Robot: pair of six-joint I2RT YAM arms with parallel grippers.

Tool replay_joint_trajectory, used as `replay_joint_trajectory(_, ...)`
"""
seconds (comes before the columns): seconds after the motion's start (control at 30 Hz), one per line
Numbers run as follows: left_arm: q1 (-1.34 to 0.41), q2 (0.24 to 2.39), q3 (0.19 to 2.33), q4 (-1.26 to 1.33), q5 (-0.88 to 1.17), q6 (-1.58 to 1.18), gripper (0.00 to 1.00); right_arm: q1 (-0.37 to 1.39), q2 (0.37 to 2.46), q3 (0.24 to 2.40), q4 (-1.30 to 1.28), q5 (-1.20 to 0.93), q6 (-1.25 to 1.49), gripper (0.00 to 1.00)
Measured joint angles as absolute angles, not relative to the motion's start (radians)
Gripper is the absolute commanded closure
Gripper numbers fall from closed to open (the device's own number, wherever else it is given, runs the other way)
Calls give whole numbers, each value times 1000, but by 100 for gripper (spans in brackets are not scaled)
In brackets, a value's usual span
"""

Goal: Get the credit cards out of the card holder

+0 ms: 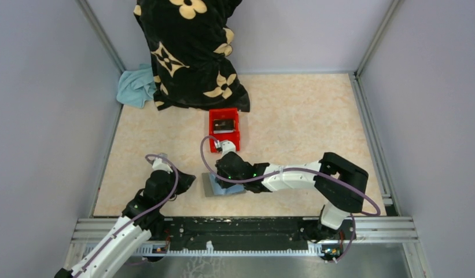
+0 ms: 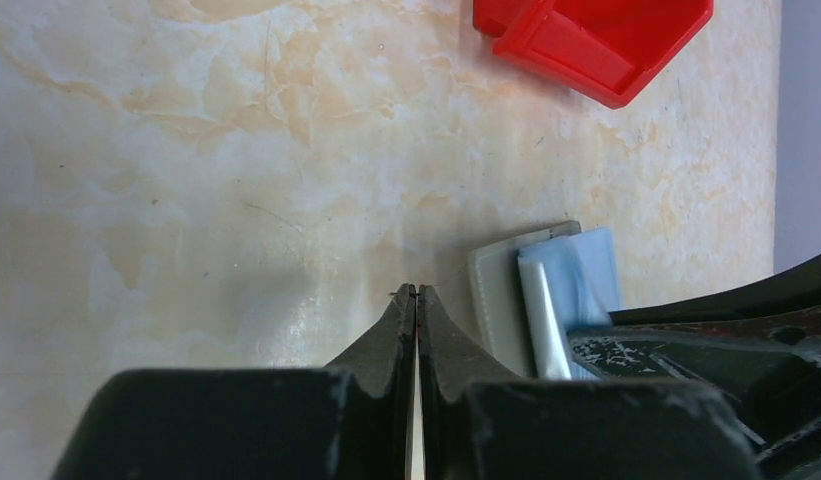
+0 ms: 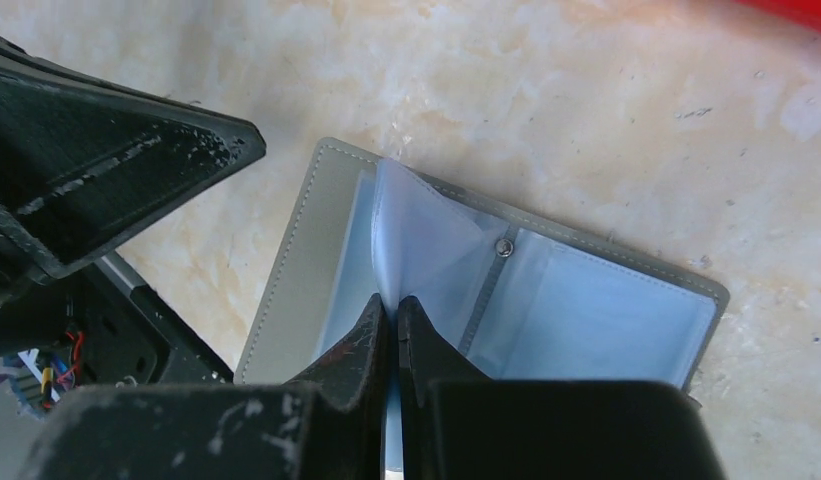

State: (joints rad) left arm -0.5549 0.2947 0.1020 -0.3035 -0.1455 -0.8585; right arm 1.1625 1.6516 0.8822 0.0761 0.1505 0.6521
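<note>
- Tabletop point(image 1: 304, 110): beige, marbled pattern, matte, with fine scuffs.
- Walls point(image 1: 44, 116): plain pale lavender-grey panels on three sides.
- Aluminium posts point(image 1: 375, 36) in the back corners; aluminium rail point(image 1: 246, 223) along the near edge.
- Back left: black cloth with cream flowers point(image 1: 188, 52), teal cloth point(image 1: 136, 87) beside it.
- Light even, shadows soft.
</note>
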Motion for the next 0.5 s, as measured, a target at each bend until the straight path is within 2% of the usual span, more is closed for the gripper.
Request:
replay_joint_trajectory(0.07,-555,295,102,-300,-142,-857,94,1163,1638,882,76,171,645,65)
replay_joint_trajectory(0.1,-555,295,101,-297,-140,-855,94,1163,1633,882,77,180,640,53)
replay_joint_trajectory(0.13,-555,297,100,-294,-138,-854,94,1164,1629,883,78,189,633,48)
replay_joint_trajectory(0.27,-555,307,98,-288,-132,-847,94,1166,1630,903,60,219,614,42)
replay_joint_trajectory(0.5,-555,321,94,-275,-113,-841,95,1181,1632,925,51,274,603,41)
